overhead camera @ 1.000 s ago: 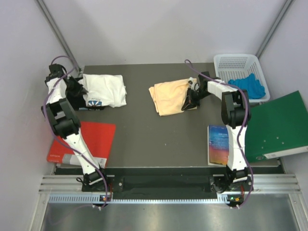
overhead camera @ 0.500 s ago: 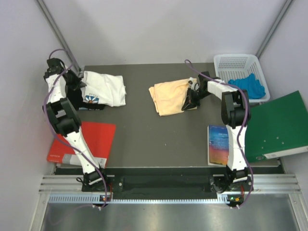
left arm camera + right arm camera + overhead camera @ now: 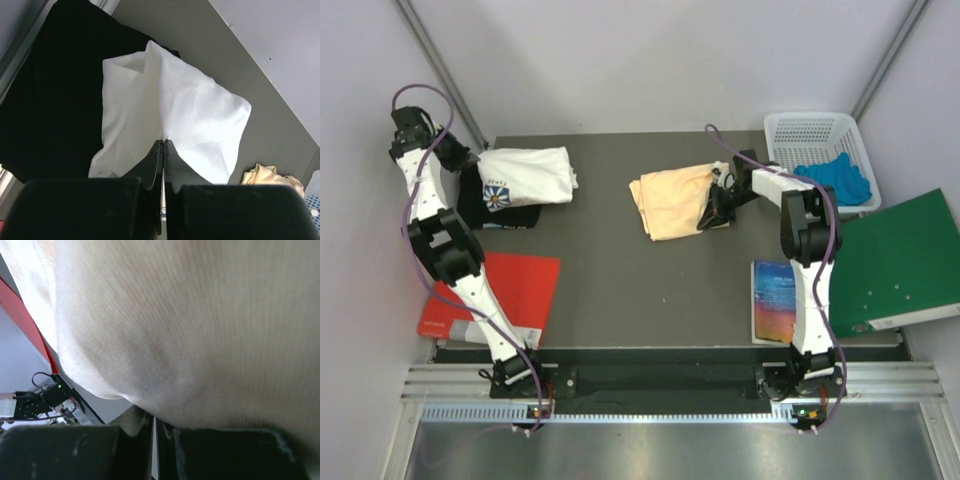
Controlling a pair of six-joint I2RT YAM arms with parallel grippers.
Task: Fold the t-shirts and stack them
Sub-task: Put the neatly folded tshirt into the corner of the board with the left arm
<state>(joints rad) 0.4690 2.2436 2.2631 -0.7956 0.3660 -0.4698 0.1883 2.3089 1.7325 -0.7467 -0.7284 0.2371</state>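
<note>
**Both shirts pinched at an edge; soft cloth that sags from any single hold**

Top view: the white t-shirt [image 3: 530,172], its blue print [image 3: 496,193] at the near-left edge, lies bunched at the table's far left, partly on a flat black sheet [image 3: 478,208]. The left gripper [image 3: 470,168] meets its left edge. The peach-yellow t-shirt [image 3: 670,202] lies folded flat at mid-table, and the right gripper [image 3: 710,211] is at its right edge. Whether either gripper is clamped cannot be read from here.

Left wrist view: this settles it for the left side. The fingers are pressed together on a raised fold of the white t-shirt [image 3: 175,117], which tents up from the pinch. The cloth looks light and limp; held at one point it will likely drape and unfold, so a seam or corner is the better hold.

Right wrist view: ribbed peach-yellow cloth [image 3: 200,325] fills the frame and runs down into the closed jaws, so the gripper appears clamped on it. The weave, unseen from above, suggests good friction.
</note>
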